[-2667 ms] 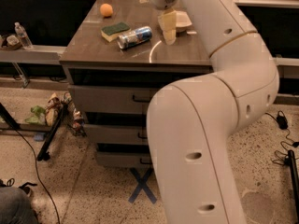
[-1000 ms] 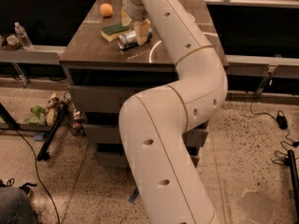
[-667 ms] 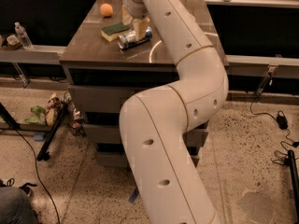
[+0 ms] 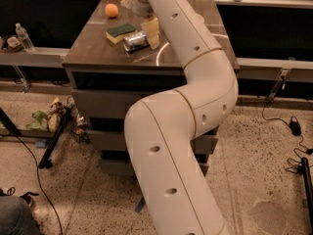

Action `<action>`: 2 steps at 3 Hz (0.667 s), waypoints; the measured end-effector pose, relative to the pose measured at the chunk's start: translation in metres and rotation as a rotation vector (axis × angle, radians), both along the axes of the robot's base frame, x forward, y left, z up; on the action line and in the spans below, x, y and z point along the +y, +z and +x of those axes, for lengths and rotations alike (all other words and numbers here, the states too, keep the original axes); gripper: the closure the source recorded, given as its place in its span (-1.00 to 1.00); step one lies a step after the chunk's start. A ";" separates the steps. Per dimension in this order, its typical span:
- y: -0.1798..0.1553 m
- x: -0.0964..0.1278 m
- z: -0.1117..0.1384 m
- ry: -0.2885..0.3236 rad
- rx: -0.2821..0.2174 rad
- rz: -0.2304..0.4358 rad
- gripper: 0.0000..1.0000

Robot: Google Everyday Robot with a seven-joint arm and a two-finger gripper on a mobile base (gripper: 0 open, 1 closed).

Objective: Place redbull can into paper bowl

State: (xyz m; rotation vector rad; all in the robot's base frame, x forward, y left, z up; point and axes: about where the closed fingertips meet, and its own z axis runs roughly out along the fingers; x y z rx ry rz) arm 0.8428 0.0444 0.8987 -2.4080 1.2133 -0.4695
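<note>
The gripper [image 4: 152, 33] hangs low over the table [image 4: 93, 50], at the far end of the can [image 4: 135, 41] from the sponge [image 4: 121, 32]. The can lies on its side, long axis across the tabletop. The gripper is spread. The bowl is out of sight.

Rises as a thick glossy white jointed arm [image 4: 166, 146] from the lower foreground, bends at a rounded elbow over the near right corner of the tabletop [image 4: 93, 48], then slants back and left across it, with the pale beige two-finger gripper [image 4: 150, 34] hanging low near the middle.
</note>
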 end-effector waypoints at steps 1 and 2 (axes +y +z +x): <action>0.001 0.004 0.011 -0.020 -0.031 0.048 -1.00; -0.001 0.009 0.017 -0.016 -0.046 0.068 -1.00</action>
